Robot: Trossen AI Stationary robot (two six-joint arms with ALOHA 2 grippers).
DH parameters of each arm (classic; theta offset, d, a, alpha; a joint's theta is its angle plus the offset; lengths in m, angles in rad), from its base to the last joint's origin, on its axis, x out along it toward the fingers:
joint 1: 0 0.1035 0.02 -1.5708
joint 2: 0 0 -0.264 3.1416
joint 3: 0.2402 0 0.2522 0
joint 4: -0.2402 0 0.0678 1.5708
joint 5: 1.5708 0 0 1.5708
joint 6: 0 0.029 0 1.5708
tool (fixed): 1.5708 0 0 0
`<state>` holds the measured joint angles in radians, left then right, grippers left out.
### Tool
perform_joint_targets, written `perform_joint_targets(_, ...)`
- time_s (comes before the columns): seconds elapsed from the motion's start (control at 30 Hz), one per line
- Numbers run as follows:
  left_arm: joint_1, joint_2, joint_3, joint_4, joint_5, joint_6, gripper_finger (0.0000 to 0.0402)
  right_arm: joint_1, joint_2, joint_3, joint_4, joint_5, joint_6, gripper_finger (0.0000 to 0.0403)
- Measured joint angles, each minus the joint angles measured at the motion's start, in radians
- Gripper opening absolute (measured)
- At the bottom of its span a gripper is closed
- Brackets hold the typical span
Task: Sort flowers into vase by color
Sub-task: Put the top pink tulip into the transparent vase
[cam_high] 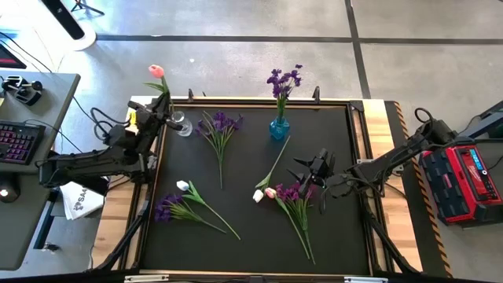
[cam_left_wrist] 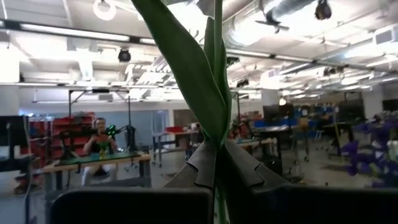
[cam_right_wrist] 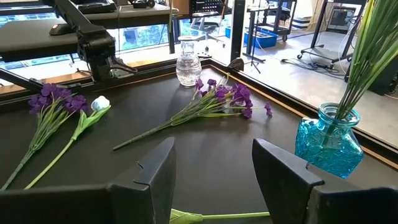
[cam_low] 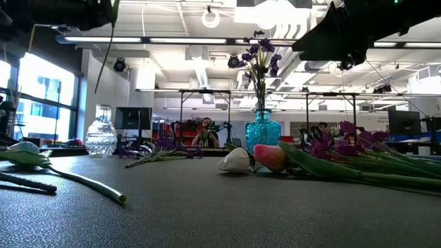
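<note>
A red case (cam_high: pixel 465 179) sat at three o'clock off the desk (cam_high: pixel 251 236), a keyboard (cam_high: pixel 17 141) lay out at nine, and a seated person (cam_left_wrist: pixel 99 144) showed in the far workshop.

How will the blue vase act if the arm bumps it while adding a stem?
The blue vase looks like glass, so probably fragile. It is narrow-necked with tall purple flowers rising well above it, so likely top-heavy and apt to tip. Its squat, wide body may help steady it.
</note>
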<state>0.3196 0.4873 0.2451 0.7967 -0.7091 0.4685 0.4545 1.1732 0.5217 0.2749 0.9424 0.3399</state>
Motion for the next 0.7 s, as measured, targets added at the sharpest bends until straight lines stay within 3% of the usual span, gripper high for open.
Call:
perform_joint_targets(0.13,0.074,0.014,-0.028,0.018,0.013,-0.04,0.0,0.0,0.0,0.0,0.0,0.0,-0.001,0.0184)
perform_joint_targets(0.4,0.23,0.014,-0.079,0.087,0.169,-0.202,0.0,0.0,0.0,0.0,0.0,0.001,-0.004,0.0184)
perform_joint_targets(0.7,0.383,0.046,-0.079,0.093,0.237,-0.236,0.0,0.0,0.0,0.0,0.008,0.001,0.001,0.0184)
